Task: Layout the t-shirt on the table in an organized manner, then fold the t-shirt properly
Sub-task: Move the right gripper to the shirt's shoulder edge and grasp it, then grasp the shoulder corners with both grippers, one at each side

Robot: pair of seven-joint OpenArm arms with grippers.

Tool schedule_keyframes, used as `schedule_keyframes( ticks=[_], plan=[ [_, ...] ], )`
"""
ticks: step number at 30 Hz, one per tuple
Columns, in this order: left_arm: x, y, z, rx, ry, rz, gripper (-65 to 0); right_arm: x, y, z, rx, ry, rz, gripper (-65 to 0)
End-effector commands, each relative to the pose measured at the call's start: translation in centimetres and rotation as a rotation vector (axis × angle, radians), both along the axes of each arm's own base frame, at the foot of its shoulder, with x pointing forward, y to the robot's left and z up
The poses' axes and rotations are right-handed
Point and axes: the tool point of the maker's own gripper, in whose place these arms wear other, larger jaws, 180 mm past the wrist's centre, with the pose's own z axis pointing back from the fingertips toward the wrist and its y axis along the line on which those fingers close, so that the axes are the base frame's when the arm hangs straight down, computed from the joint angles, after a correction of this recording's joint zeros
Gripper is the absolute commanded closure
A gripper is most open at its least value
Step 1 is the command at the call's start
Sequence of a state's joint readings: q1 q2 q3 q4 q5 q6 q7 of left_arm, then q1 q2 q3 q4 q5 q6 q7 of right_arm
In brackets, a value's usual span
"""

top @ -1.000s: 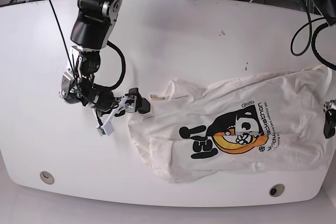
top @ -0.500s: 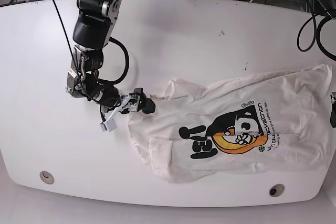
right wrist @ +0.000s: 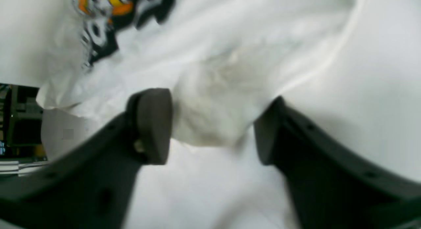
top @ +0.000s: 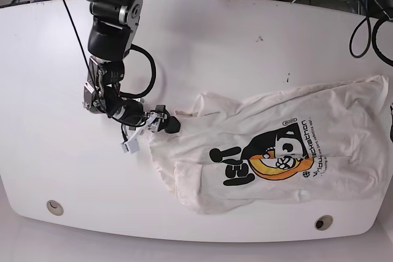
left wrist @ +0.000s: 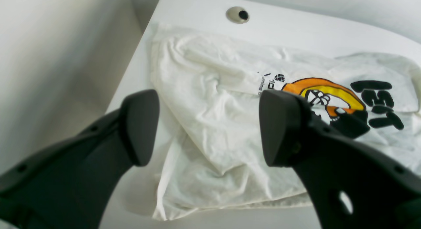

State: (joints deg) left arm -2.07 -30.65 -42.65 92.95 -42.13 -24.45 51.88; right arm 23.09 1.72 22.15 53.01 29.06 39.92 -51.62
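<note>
From my remote seat I see the t-shirt [top: 276, 151] lying crumpled on the right half of the table [top: 202, 59], print side up, its far edge reaching the table's right rim. My right gripper [right wrist: 212, 127] sits at the shirt's left corner; the wrist view is blurred, but a bunched lump of white cloth fills the gap between the two dark fingers [right wrist: 154, 123], with one touching the fabric and the other close beside it, so I cannot tell whether it is truly pinching. In the base view that arm's black cable [top: 144, 72] loops just above the wrist. My left gripper [left wrist: 205, 127] hangs spread wide above the shirt's opposite end, holding nothing. A round grommet hole [left wrist: 237, 14] lies just past the hem, another [top: 54, 207] near the front left corner.
</note>
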Motion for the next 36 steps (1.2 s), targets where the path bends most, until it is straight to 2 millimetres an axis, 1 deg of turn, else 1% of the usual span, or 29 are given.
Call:
schedule_keyframes(
  ticks=[1, 2, 3, 4, 5, 8, 12, 15, 16, 18, 19, 22, 26, 27, 28, 30, 31, 34, 36],
  plan=[
    [0.4, 0.2, 2.2, 0.029, -0.055, -0.009, -44.6, 1.6, -0.3, 1.8, 0.002, -0.050, -0.007, -20.3],
    [0.2, 0.2, 1.9, 0.030, -0.046, -0.008, -44.6, 1.6, -0.3, 1.9, 0.003, -0.050, -0.007, -12.5],
    [0.2, 0.2, 1.8, 0.030, -0.043, -0.008, -44.6, 1.7, -0.3, 1.9, 0.003, -0.052, -0.007, -9.5],
    [0.1, 0.2, 1.7, 0.029, -0.040, -0.009, -44.6, 1.7, -0.3, 1.9, 0.001, -0.050, -0.004, -2.1],
    [0.0, 0.2, 1.6, 0.028, -0.037, -0.010, -44.6, 1.7, -0.3, 1.9, 0.000, -0.050, -0.004, 0.0],
    [0.0, 0.2, 1.6, 0.028, -0.036, -0.010, -44.6, 1.4, -0.3, 1.9, -0.015, -0.039, 0.016, -0.6],
    [-0.5, 0.2, 0.7, 0.028, -0.010, -0.010, -44.6, 1.0, -1.2, 3.1, -0.080, -0.054, 0.050, 0.0],
    [-0.7, 0.1, 0.4, 0.025, -0.001, -0.012, -44.6, -0.2, -2.3, 4.0, -0.157, -0.074, 0.075, 0.0],
    [-0.8, 0.1, 0.1, 0.024, 0.007, -0.012, -44.6, -0.6, -2.8, 4.7, -0.194, -0.091, 0.081, 0.0],
    [-1.1, -0.1, -0.7, 0.013, 0.025, -0.012, -44.6, -1.4, -3.8, 5.3, -0.234, -0.100, 0.074, 0.0],
    [-1.4, -0.4, -1.4, 0.001, 0.037, -0.014, -44.6, -2.1, -4.6, 5.5, -0.265, -0.097, 0.071, 0.0],
    [-1.7, -0.9, -2.3, -0.017, 0.048, -0.015, -44.6, -3.6, -6.0, 5.3, -0.315, -0.085, 0.062, 0.0],
    [-2.1, -1.9, -3.5, -0.060, 0.058, -0.029, -44.6, -6.1, -8.9, 4.5, -0.390, -0.061, 0.052, 0.0],
    [-2.2, -2.0, -3.8, -0.069, 0.062, -0.031, -44.6, -6.5, -9.2, 4.4, -0.395, -0.060, 0.052, 0.0],
    [-2.4, -2.4, -4.2, -0.089, 0.064, -0.037, -44.6, -7.2, -9.9, 4.4, -0.403, -0.059, 0.047, 0.0],
    [-2.4, -3.2, -4.8, -0.115, 0.069, -0.048, -44.7, -7.8, -10.9, 4.7, -0.401, -0.064, 0.025, 0.0],
    [-2.4, -4.0, -5.5, -0.133, 0.080, -0.065, -44.7, -8.5, -11.7, 4.7, -0.392, -0.062, 0.003, 0.0],
    [-2.7, -5.2, -6.9, -0.152, 0.114, -0.089, -44.7, -9.7, -12.7, 4.3, -0.381, -0.044, -0.020, 0.0],
    [-2.9, -5.5, -7.4, -0.153, 0.130, -0.097, -44.7, -10.1, -13.2, 4.2, -0.384, -0.037, -0.024, 0.0]
  ],
)
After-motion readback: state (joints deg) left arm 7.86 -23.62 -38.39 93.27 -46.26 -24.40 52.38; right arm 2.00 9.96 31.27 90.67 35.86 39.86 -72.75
